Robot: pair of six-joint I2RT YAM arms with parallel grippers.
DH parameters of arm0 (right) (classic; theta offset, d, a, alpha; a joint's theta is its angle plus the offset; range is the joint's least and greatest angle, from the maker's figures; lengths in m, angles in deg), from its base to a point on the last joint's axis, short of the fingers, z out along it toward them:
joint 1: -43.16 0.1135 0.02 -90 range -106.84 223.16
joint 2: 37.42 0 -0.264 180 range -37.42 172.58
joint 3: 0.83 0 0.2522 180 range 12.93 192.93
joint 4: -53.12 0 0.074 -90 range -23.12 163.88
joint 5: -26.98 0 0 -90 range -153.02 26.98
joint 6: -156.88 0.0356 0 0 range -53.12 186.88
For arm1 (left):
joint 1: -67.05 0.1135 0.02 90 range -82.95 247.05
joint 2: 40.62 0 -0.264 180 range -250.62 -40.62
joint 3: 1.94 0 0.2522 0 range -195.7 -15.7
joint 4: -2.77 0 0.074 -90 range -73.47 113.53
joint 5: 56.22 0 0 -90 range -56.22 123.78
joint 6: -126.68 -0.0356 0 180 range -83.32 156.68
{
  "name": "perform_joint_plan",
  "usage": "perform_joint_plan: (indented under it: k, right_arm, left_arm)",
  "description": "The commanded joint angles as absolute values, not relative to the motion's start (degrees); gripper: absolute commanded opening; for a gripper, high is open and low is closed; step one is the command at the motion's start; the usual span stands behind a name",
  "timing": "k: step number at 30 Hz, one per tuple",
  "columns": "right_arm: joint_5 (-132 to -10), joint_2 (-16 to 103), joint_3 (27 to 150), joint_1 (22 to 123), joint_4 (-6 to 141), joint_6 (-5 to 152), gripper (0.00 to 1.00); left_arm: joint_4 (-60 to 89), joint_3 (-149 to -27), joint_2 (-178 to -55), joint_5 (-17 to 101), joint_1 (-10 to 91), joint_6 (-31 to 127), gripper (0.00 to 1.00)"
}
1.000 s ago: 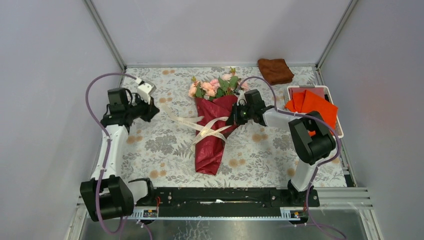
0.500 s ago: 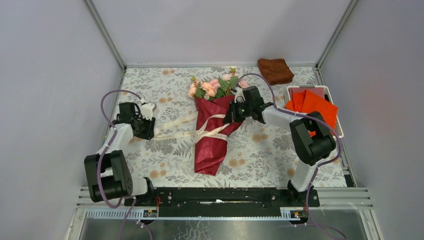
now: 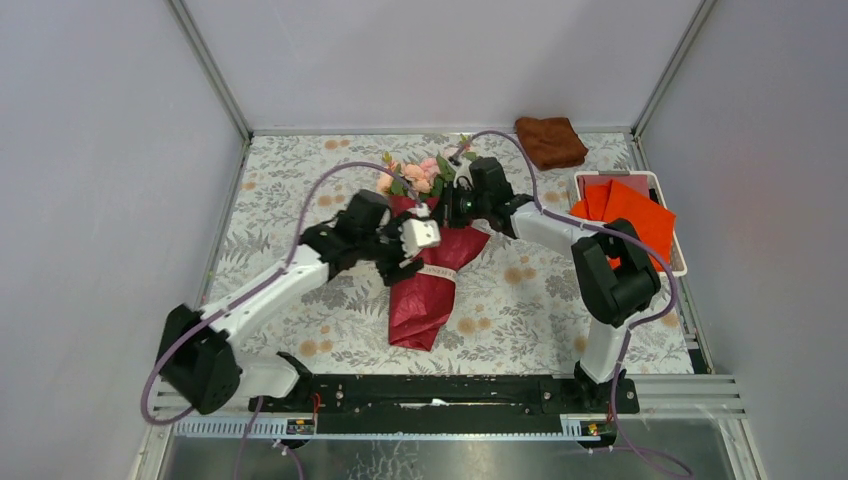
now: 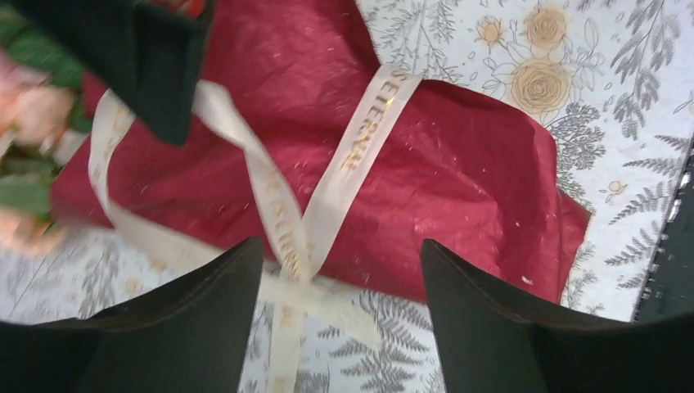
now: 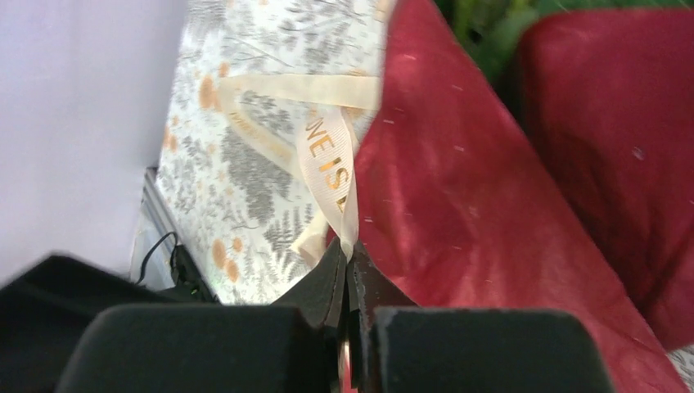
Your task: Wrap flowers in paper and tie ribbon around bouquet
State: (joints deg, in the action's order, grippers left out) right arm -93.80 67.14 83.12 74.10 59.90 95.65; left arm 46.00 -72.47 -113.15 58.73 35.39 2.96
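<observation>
Left fingers wide, holding nothing, straddling the ribbon crossing just ahead on the paper. Right fingers pinch one ribbon tail. Bouquet mid-worktop, long axis far-to-near, flowers toward the far edge. Left arm is nearer the crossing.

The paper looks thin, crinkled and faintly glossy. The ribbon is smooth and satiny with gold lettering. The brown cloth, upper right, looks fuzzy and matt.
</observation>
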Motion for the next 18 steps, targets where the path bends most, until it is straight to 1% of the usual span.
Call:
perform_joint_plan:
  k: [1, 2, 5, 9, 11, 12, 14, 16, 18]
  right_arm:
    - [-90.4, 69.6, 81.5, 73.1, 58.3, 100.3, 0.0]
    - [-90.4, 70.0, 81.2, 73.0, 58.7, 99.7, 0.0]
    - [-90.0, 70.3, 80.4, 72.8, 60.0, 98.1, 0.0]
    - [-89.7, 69.9, 78.5, 72.7, 61.3, 96.5, 0.0]
    - [-90.0, 69.7, 78.1, 72.6, 62.1, 95.5, 0.0]
    - [-90.6, 69.8, 77.9, 72.6, 62.6, 94.9, 0.0]
    - [-92.3, 70.3, 77.4, 72.7, 63.5, 93.8, 0.0]
    - [-94.4, 70.8, 76.8, 72.6, 64.3, 92.8, 0.0]
    - [-97.9, 71.2, 76.2, 72.6, 64.4, 91.7, 0.0]
  left_arm:
    - [38.9, -71.7, -122.2, 51.8, 29.7, -4.5, 0.82]
    - [38.0, -72.3, -124.4, 49.9, 28.8, -5.7, 0.87]
    - [34.8, -73.6, -129.5, 45.0, 27.5, -8.3, 0.89]
    - [31.9, -72.6, -132.8, 42.3, 27.3, -11.5, 0.87]
    - [30.0, -71.4, -133.2, 41.1, 27.1, -11.7, 0.81]
    - [29.3, -71.1, -133.2, 40.7, 27.1, -11.3, 0.72]
    - [28.7, -70.8, -132.5, 41.0, 27.1, -10.2, 0.46]
    - [28.4, -70.6, -131.2, 41.6, 27.1, -9.1, 0.24]
    - [28.8, -70.8, -129.3, 43.2, 27.1, -8.0, 0.08]
